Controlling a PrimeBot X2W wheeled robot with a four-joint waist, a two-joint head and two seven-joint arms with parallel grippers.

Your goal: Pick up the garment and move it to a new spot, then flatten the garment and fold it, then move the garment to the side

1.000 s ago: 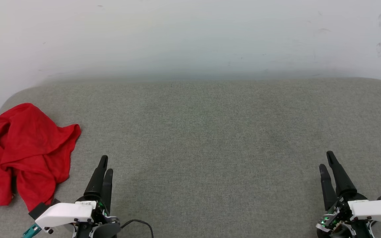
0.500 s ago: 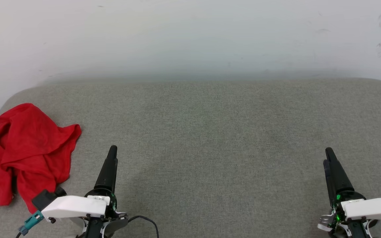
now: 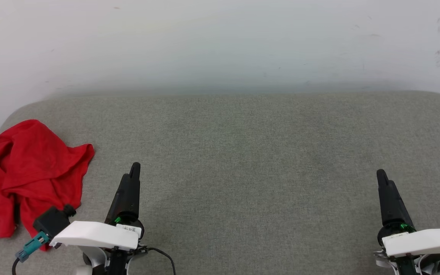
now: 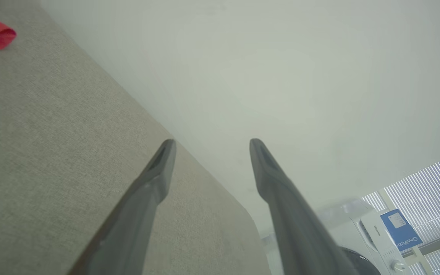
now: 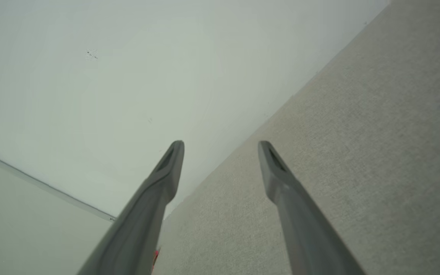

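Garment (image 3: 33,168) lies crumpled on cushion (image 3: 243,152), left of left gripper (image 3: 133,170), not touching. Left gripper and right gripper (image 3: 382,175): wide apart, empty.

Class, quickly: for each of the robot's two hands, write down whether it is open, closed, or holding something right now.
Left hand: open, holding nothing.
Right hand: open, holding nothing.

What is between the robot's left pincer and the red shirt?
Nothing but bare grey cushion. The head view shows that stretch between the left pincer and the red shirt.
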